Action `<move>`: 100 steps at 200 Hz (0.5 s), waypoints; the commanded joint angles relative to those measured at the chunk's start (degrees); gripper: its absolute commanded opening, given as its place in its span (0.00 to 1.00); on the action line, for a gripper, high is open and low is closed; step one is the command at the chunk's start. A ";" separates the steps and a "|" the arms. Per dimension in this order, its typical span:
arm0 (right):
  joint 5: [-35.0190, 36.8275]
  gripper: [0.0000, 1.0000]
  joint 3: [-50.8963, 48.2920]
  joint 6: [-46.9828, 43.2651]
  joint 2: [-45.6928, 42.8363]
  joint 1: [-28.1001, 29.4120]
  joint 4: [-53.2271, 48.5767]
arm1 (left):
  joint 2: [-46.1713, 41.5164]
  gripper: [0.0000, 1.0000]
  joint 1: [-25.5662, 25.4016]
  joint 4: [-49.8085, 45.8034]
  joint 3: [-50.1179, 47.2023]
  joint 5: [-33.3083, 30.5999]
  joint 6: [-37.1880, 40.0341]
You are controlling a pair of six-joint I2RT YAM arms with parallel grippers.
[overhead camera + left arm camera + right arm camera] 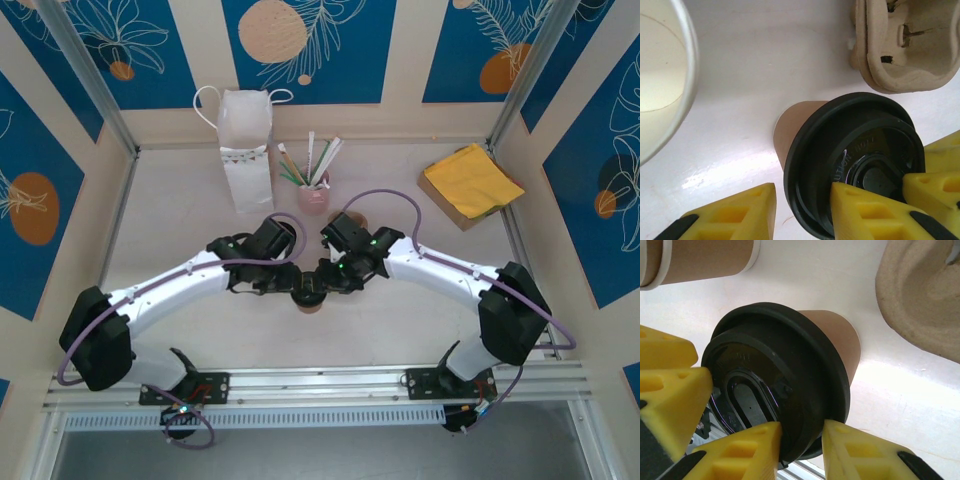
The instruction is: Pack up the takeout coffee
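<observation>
Coffee (855, 145) stands mid-table (400, 320), beside the pulp tray (910, 50). I find the right gripper (801, 426) clamped on its lid rim. The left gripper (804, 190) straddles that rim, and I cannot tell whether it grips.

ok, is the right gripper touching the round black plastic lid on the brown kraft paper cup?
Touching. Right wrist view: right gripper fingers pinch the round black plastic lid by its rim, no gap.

The takeout coffee (840, 130) — brown kraft cup, round black lid seated — stands upright.
</observation>
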 commanded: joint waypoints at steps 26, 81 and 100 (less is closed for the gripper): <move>3.60 0.28 -1.22 -0.26 4.47 1.29 -7.27 | -3.00 0.35 -1.09 -3.18 1.37 2.67 -0.33; 3.58 0.28 -1.14 0.00 4.54 1.43 -7.23 | -2.45 0.32 -1.95 -2.46 -1.65 3.92 -0.70; 3.38 0.28 -1.04 -0.01 4.52 1.43 -7.25 | -1.21 0.31 -2.17 -2.54 -1.92 3.35 -0.71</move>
